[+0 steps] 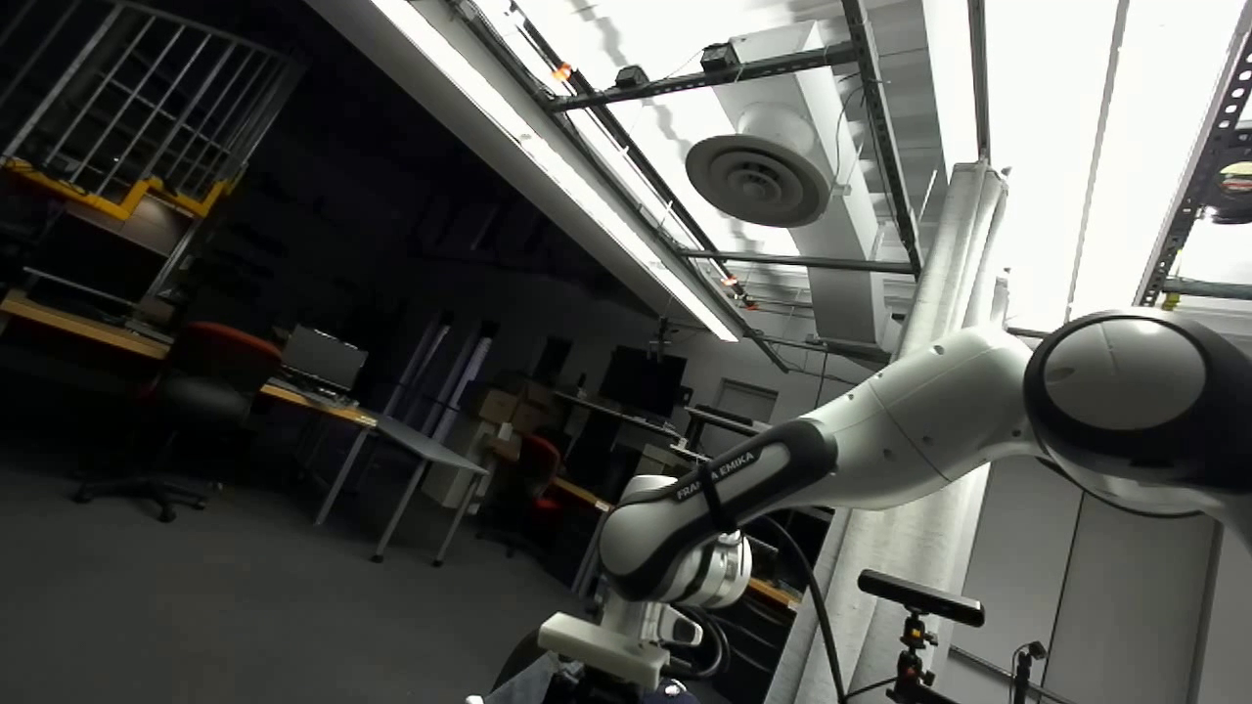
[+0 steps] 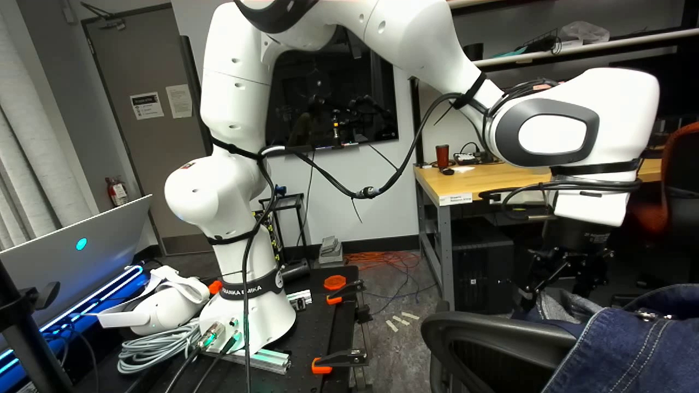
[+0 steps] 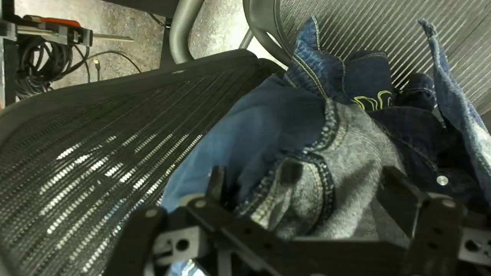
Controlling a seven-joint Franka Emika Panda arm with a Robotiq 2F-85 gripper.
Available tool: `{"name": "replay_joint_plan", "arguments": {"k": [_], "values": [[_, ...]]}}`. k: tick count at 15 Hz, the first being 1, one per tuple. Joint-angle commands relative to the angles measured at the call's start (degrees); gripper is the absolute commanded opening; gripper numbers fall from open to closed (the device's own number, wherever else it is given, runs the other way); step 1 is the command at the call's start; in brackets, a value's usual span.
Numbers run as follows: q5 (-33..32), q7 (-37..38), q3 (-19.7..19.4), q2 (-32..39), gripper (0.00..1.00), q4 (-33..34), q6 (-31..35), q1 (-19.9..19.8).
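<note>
Wrist view: your hand (image 3: 302, 178) stands spread over the rumpled denim (image 3: 356, 132), which lies on the mesh chair (image 3: 99, 153) (contact is hard to judge); nothing is pinched, so reaching looks done, gripping left.

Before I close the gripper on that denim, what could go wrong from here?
The open gripper points at bunched denim, so closing might pinch several folds at once, or let loose cloth slip out. In the wrist view, a metal button shows close to the gripper and could snag. The cloth lies on a mesh chair, so if it catches, lifting may tug the chair along.
</note>
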Motion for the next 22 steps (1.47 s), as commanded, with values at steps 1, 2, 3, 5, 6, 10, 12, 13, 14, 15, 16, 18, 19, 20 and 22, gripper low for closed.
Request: {"name": "replay_joint_plan", "arguments": {"k": [1, 2, 3, 5, 6, 10, 12, 13, 14, 15, 16, 18, 19, 20, 22], "values": [[-1.4, 2.0, -1.6, 2.2, 0.72, 2.2, 2.2, 1.7], [-1.6, 2.0, -1.7, 2.0, 0.66, 2.1, 2.8, 1.9], [-1.7, 2.2, -1.8, 1.4, 0.58, 1.6, 3.8, 2.3], [-2.3, 2.7, -1.9, -0.1, 0.42, 0.4, 5.8, 3.3], [-2.7, 2.8, -1.8, -1.0, 0.33, -0.3, 6.8, 4.0], [-6.5, 3.7, -1.1, -4.4, 0.05, -3.5, 10.2, 7.2], [-9.5, 4.2, -0.4, -7.1, 0.0, -6.4, 12.0, 9.2], [-11.3, 4.7, 0.0, -8.7, 0.0, -8.1, 13.0, 10.1], [-13.5, 5.1, 0.4, -10.2, 0.03, -9.9, 14.1, 11.1], [-15.8, 5.5, 0.9, -11.9, 0.02, -12.0, 15.4, 12.0], [-18.3, 6.2, 1.4, -13.3, 0.03, -13.8, 16.8, 12.7], [-23.6, 7.5, 2.7, -15.7, 0.03, -17.2, 20.1, 13.9], [-26.2, 8.4, 3.4, -16.5, 0.03, -18.5, 21.5, 14.4], [-28.5, 9.3, 4.2, -17.2, 0.03, -19.6, 22.6, 14.8], [-32.7, 10.8, 5.8, -18.2, 0.03, -21.3, 24.7, 15.2]]}}
